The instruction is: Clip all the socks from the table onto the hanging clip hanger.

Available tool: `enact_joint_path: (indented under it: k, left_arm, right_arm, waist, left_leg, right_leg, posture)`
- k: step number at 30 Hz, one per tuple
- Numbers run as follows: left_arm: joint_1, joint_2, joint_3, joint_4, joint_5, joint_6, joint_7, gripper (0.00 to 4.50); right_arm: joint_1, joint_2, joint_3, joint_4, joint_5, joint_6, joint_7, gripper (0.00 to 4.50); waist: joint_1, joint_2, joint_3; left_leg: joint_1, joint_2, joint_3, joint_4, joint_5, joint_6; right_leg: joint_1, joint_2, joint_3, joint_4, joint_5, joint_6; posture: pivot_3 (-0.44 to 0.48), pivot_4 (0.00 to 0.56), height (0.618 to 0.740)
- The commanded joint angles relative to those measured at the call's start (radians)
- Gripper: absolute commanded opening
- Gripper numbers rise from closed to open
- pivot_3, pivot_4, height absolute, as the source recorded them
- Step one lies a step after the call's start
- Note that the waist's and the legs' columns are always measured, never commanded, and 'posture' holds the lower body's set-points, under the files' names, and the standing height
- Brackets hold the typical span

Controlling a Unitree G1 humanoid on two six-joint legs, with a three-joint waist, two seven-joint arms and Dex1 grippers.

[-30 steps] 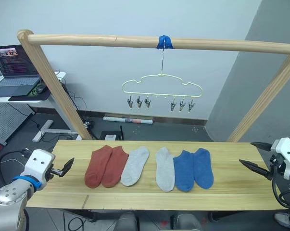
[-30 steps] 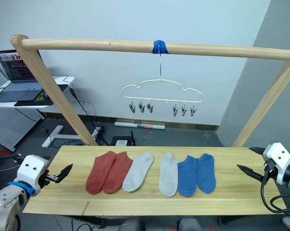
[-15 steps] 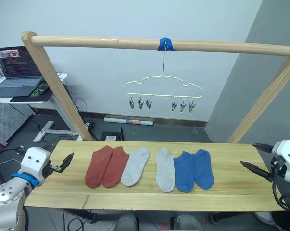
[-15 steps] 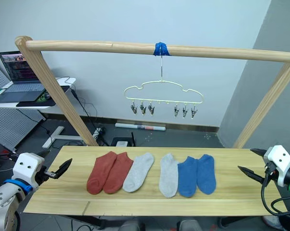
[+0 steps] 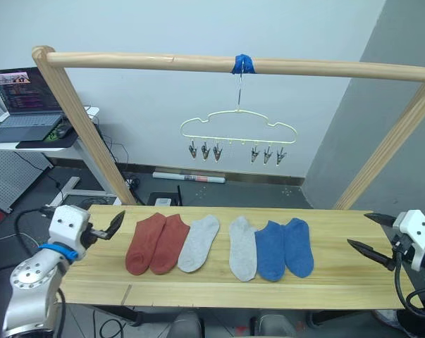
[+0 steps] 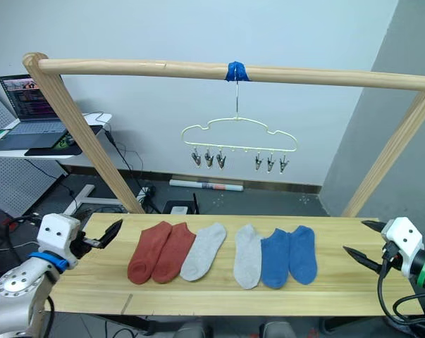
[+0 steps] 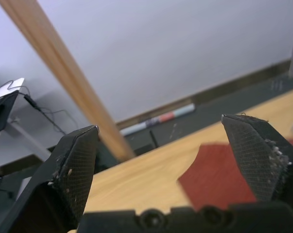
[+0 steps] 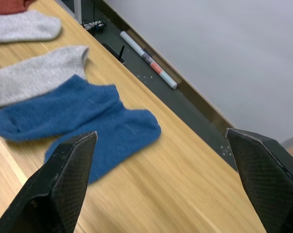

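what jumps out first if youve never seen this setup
A row of six socks in the middle of the table: two rust-red on the left, two grey, two blue on the right. Above hangs the cream clip hanger, its clips bare, from a wooden pole. The left gripper and right gripper wait open at either end.

Six socks (image 5: 220, 246) lie in a row across the middle of the surface (image 5: 339, 278), paired side by side. Clip hanger (image 5: 238, 132) hangs from the pole (image 5: 198, 62) above and behind them. Left hand (image 5: 113, 225) sits over the surface's left end, right hand (image 5: 367, 236) over its right end. Laptop (image 5: 22, 98) on a desk far left.
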Motion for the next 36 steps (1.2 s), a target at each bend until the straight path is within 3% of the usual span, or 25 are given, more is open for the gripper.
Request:
enact_joint_path:
  k: [1,5,12,17,22,36]
  left_arm:
    - [-0.046,-0.031,-0.032,-0.097,-0.022,0.049,0.031,4.5]
    - [-0.111,-0.074,-0.062,-0.143,-0.026,0.09,0.068,4.5]
    - [-0.275,-0.178,-0.111,-0.162,-0.056,0.128,0.122,4.5]
    - [-0.339,-0.23,-0.125,-0.169,-0.074,0.136,0.138,4.5]
    - [-0.38,-0.247,-0.142,-0.143,-0.06,0.104,0.145,3.32]
    - [-0.561,-0.322,-0.169,0.071,0.012,-0.04,0.207,3.32]
  right_arm:
    - [0.006,0.002,-0.009,-0.146,0.047,0.073,-0.014,4.47]
    - [-0.014,0.005,0.036,-0.314,0.097,0.17,-0.018,4.47]
    - [-0.263,0.052,0.178,-0.531,0.209,0.378,-0.111,4.47]
    - [-0.384,0.074,0.204,-0.576,0.267,0.478,-0.154,4.47]
    - [-0.428,0.089,0.208,-0.614,0.305,0.532,-0.19,4.5]
    - [-0.496,0.113,0.195,-0.68,0.391,0.629,-0.279,4.5]
  waist:
    - [-0.004,0.0,0.006]
    - [-0.018,0.0,0.031]
    - [-0.044,-0.005,0.083]
    - [-0.049,-0.006,0.105]
    - [-0.049,-0.005,0.127]
    - [-0.057,-0.01,0.157]
  left_leg:
    - [0.0,0.0,0.0,0.0,0.0,0.0]
    - [0.0,0.0,-0.001,0.001,0.0,0.0]
    - [-0.003,0.0,-0.003,0.002,0.0,0.0]
    - [-0.016,-0.001,-0.006,0.003,0.0,0.0]
    - [-0.019,-0.001,-0.008,0.002,0.0,0.001]
    - [-0.021,-0.002,-0.007,0.003,0.0,0.001]
  right_leg:
    - [0.0,0.0,0.0,0.0,0.0,0.0]
    - [0.001,0.0,0.0,0.0,0.0,0.001]
    - [0.0,0.002,0.0,-0.001,0.005,0.009]
    - [-0.01,0.001,-0.001,-0.002,0.008,0.008]
    - [-0.012,0.001,-0.003,-0.002,0.009,0.006]
    - [-0.014,0.001,-0.002,-0.002,0.007,0.011]
  posture:
    - [-0.122,0.119,0.74]
    - [-0.143,0.151,0.74]
    - [-0.181,0.216,0.74]
    - [-0.19,0.242,0.74]
    - [-0.198,0.255,0.74]
    - [-0.251,0.277,0.74]
